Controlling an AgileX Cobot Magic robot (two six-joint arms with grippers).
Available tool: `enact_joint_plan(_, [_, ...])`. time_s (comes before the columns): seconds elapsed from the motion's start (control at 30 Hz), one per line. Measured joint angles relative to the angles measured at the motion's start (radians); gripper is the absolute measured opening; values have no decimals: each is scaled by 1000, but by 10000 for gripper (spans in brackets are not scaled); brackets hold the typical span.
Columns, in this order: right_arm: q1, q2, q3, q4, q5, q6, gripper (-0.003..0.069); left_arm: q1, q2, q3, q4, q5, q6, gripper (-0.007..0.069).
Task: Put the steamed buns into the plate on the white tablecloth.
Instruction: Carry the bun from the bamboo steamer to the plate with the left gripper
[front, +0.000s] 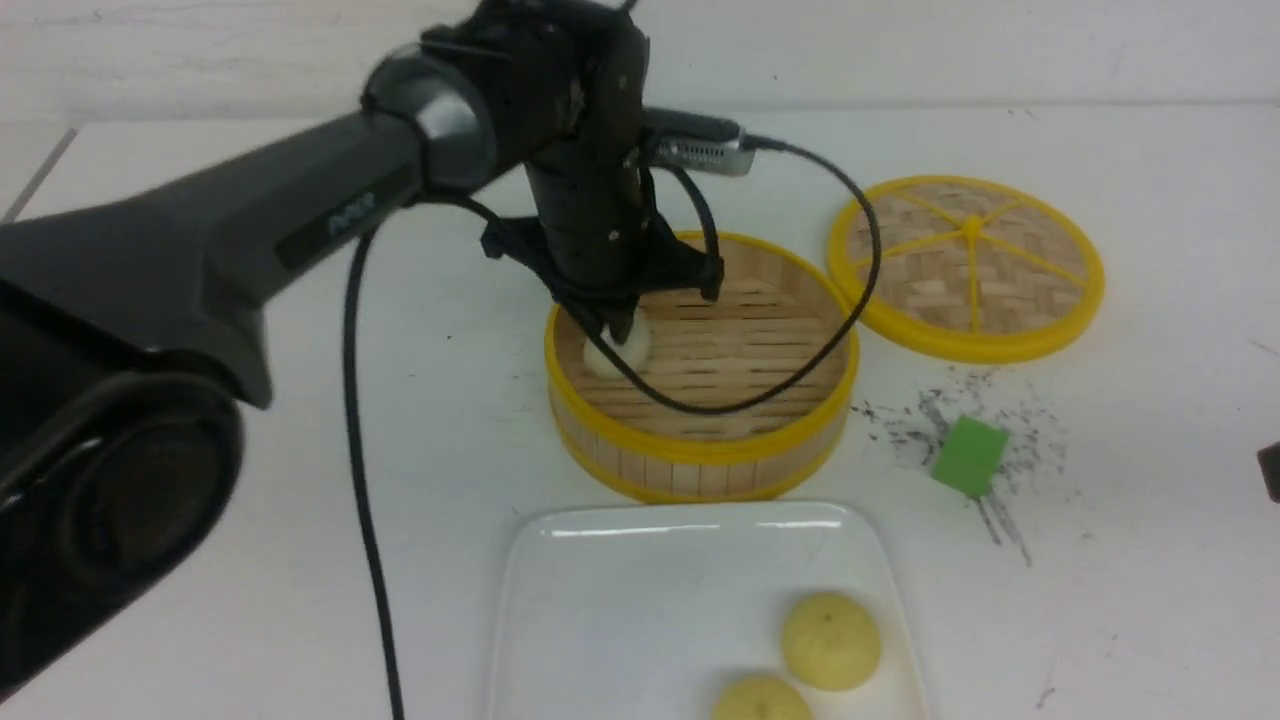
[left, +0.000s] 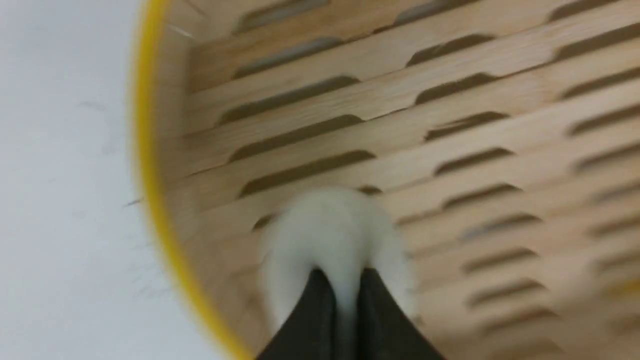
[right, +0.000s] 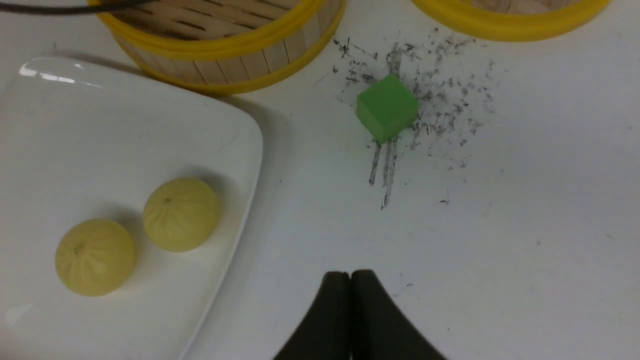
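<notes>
My left end effector (left: 345, 281) clamps the off-white bun (left: 330, 225) in the steamer basket (front: 700, 452); two yellow buns (front: 830, 640) lie on the plate (front: 620, 610); my right end effector (right: 350, 280) is closed.

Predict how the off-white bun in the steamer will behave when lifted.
Probably soft: the off-white bun seems to bulge around the left gripper pinching its top, so it may deform or slip. Its domed shape might roll if dropped on the glossy plate.

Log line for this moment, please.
left pincer: shut on white bun in steamer | right pincer: shut, empty | plate: holds two yellow buns
</notes>
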Motion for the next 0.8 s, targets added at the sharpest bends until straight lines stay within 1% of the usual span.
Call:
enact_joint_plan(0.1, [0,0,0,0,-4,0,15,0,-156,-1,0,63,-1,27])
enact_joint_plan(0.13, [0,0,0,0,-6,0,15,0,-156,-1,-2,63,-1,27])
enact_joint_plan(0.17, [0,0,1,1,-24,0,16,0,-227,-2,-11,101,-2,27])
enact_joint_plan(0.23, [0,0,1,4,-49,0,18,0,-280,1,-31,115,-3,27])
enact_joint_plan(0.27, [0,0,1,14,-75,0,19,0,-328,29,-65,120,-3,27])
enact_joint_plan(0.33, [0,0,1,33,-97,0,20,0,-389,114,-134,120,-2,29])
enact_joint_plan(0.4, [0,0,1,39,-97,0,20,-1,-409,169,-163,120,-2,30])
enact_joint_plan(0.43, [0,0,1,44,-88,0,23,-11,-433,282,-197,120,-3,30])
enact_joint_plan(0.47, [0,0,1,46,-79,0,25,-18,-436,350,-204,119,-9,30])
enact_joint_plan(0.5, [0,0,1,46,-77,0,25,-23,-436,364,-205,119,-11,31])
enact_joint_plan(0.53, [0,0,1,50,-57,0,26,-47,-437,458,-206,116,-29,34])
enact_joint_plan(0.57, [0,0,1,50,-44,0,26,-75,-435,547,-206,88,-45,37])
enact_joint_plan(0.6, [0,0,1,50,-41,0,26,-80,-434,547,-206,88,-45,37])
enact_joint_plan(0.63, [0,-1,1,50,-22,0,27,-123,-425,640,-206,10,-57,46])
enact_joint_plan(0.67, [0,-1,1,50,-17,0,27,-129,-423,648,-206,1,-58,46])
enact_joint_plan(0.7, [0,-8,1,50,-2,0,29,-162,-410,690,-206,-54,-68,55])
enact_joint_plan(0.73, [0,-12,1,50,7,0,29,-170,-403,705,-206,-77,-77,60])
enact_joint_plan(0.8, [0,-41,1,50,42,0,29,-202,-369,732,-207,-139,-119,99])
